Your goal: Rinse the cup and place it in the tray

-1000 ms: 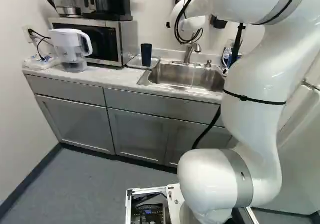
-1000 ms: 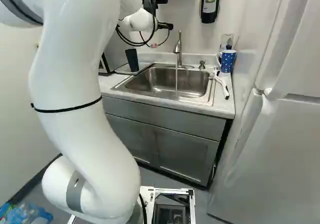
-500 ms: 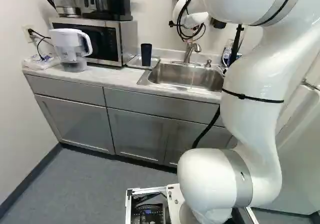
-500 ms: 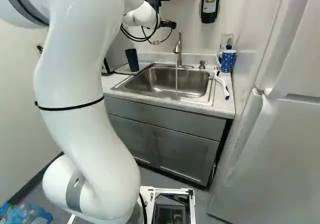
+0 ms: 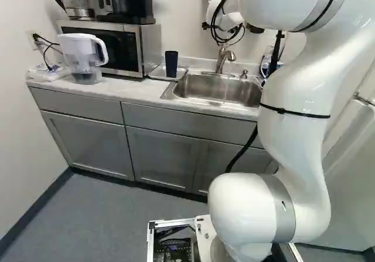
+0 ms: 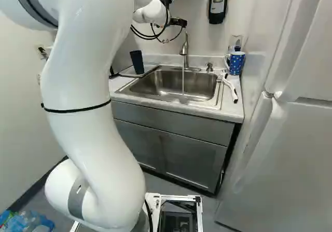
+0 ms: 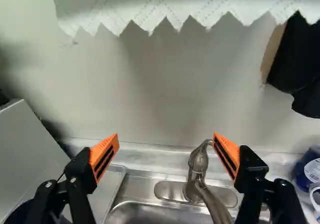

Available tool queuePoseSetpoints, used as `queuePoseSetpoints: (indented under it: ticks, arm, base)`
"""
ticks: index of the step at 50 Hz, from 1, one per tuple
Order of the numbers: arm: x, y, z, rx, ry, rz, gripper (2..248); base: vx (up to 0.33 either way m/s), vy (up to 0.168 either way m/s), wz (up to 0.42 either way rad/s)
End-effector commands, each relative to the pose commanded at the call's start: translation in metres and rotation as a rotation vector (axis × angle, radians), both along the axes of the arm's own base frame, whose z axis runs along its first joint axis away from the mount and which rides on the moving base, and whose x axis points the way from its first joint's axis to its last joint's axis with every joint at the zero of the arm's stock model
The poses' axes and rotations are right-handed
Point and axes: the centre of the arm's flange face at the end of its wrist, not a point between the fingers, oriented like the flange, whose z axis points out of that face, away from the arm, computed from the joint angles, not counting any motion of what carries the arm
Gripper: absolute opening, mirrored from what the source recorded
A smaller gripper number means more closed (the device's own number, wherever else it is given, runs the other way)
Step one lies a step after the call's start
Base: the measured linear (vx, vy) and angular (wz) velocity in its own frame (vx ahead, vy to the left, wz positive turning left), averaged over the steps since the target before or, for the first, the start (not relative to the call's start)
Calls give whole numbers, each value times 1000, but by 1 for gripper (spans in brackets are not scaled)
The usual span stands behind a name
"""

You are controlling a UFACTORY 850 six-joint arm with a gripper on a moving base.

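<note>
High behind the sink, my gripper [image 6: 179,22] shows only in part in the right base view. Seen from the wrist, the gripper [image 7: 166,156] is open, its orange-padded fingers wide apart with nothing held. The faucet [image 7: 197,171] lies ahead of and between them, nearer one finger. A dark blue cup [image 5: 171,64] stands on the tray [image 5: 157,72], left of the sink [image 5: 220,90]. A thin stream of water [image 6: 183,81] falls from the faucet into the sink.
A dotted blue mug [image 6: 236,62] and a white-handled brush [image 6: 231,89] are right of the sink. Paper towel [image 7: 165,6] hangs ahead of the gripper, near the wall. Microwave [image 5: 111,45] and water pitcher [image 5: 85,57] stand left of the tray; a fridge [image 6: 282,154] is at the right.
The arm's wrist has moved to the right and a little upward in the right base view. Cup and tray are where they were, and the base has not moved.
</note>
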Motion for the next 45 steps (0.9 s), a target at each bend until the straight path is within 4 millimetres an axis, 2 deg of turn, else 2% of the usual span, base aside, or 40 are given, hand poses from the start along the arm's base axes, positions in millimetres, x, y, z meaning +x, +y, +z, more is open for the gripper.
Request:
queuePoseSetpoints:
  ticks: [9, 45]
  arm:
    - [5, -6, -1, 0, -2, -7, 247]
    - [24, -6, -3, -2, -11, -4, 247]
  base:
    - [0, 0, 0]
    - [0, 0, 0]
